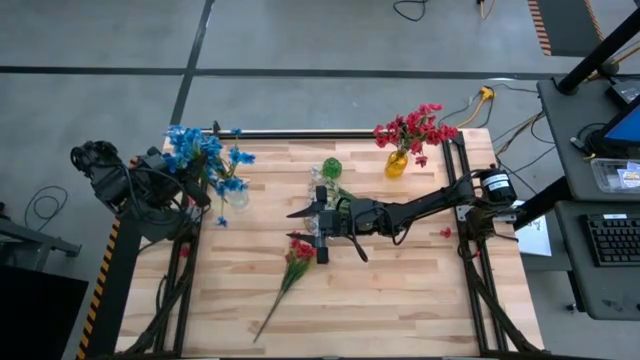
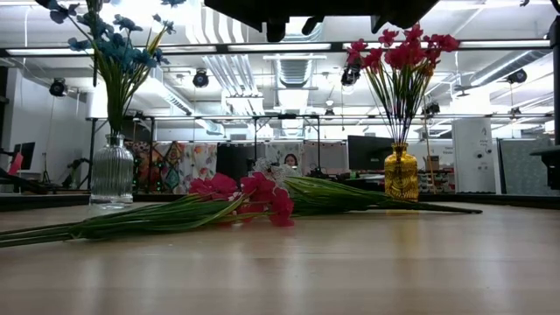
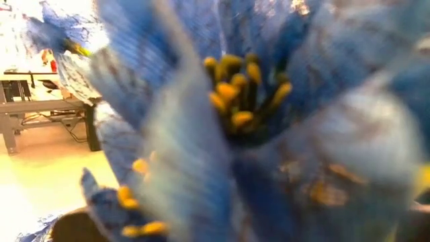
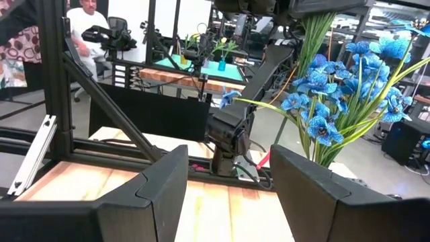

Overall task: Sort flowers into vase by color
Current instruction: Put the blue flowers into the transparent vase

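Bare table (image 1: 420, 300) beyond red flowers (image 1: 300, 252)

On the table (image 1: 400, 300), one vase (image 1: 237, 197) of flowers (image 1: 205, 155) stood at the far left and another vase (image 1: 397, 164) at the far right. Between them, nearer the front, a loose spray (image 1: 292, 270) lay flat beside the right end effector (image 1: 309, 232).

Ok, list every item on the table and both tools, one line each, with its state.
Blue flowers: upright in the clear vase.
Red flowers: upright in the yellow vase.
Loose red spray: lying flat on the table.
White spray: lying flat.
Right tool: open, holding nothing.
Left tool: shut, moving slowly beside the blue flowers.
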